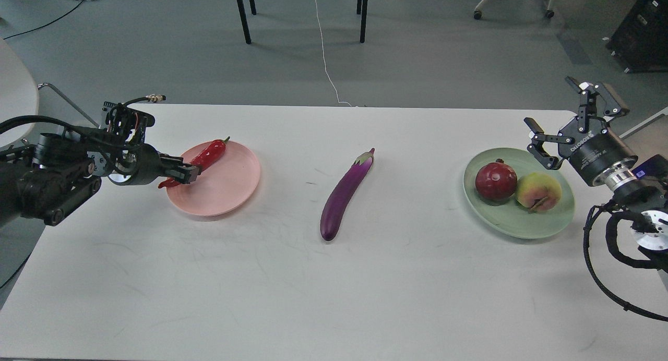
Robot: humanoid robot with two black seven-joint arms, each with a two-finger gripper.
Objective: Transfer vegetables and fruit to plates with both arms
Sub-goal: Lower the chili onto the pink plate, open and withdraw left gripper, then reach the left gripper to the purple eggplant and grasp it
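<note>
The red chili pepper (211,151) lies slanted over the left side of the pink plate (229,186), its tip past the rim. My left gripper (183,173) is opening at the chili's lower half, low over the plate's left rim. The purple eggplant (345,193) lies on the table at the middle. The pomegranate (494,181) and the peach (538,191) sit side by side on the pale green plate (509,223). My right gripper (550,103) is open and empty, raised just beyond the green plate's far right rim.
The white table (334,288) ends at a far edge just beyond the plates. Black chair legs (242,14) and a white cable (324,53) are on the floor behind. My right arm's cable loop (600,267) hangs over the table's right edge.
</note>
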